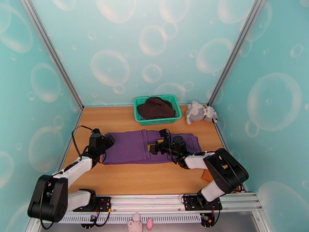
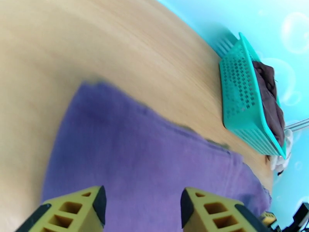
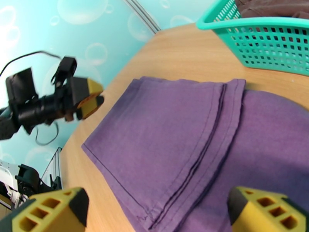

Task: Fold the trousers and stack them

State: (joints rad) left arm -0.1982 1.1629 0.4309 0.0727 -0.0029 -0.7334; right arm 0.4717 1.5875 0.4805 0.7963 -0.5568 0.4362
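Right pincer (image 3: 156,207) wide, left pincer (image 2: 143,203) half-spread, both empty above trousers (image 1: 127,145); overhead, a plush toy (image 1: 199,112).

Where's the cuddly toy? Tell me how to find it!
Find the green basket at the far edge of the wooden table. The grey plush toy lies just right of it. It's pale and lumpy, not dark like the brown garment inside the basket.
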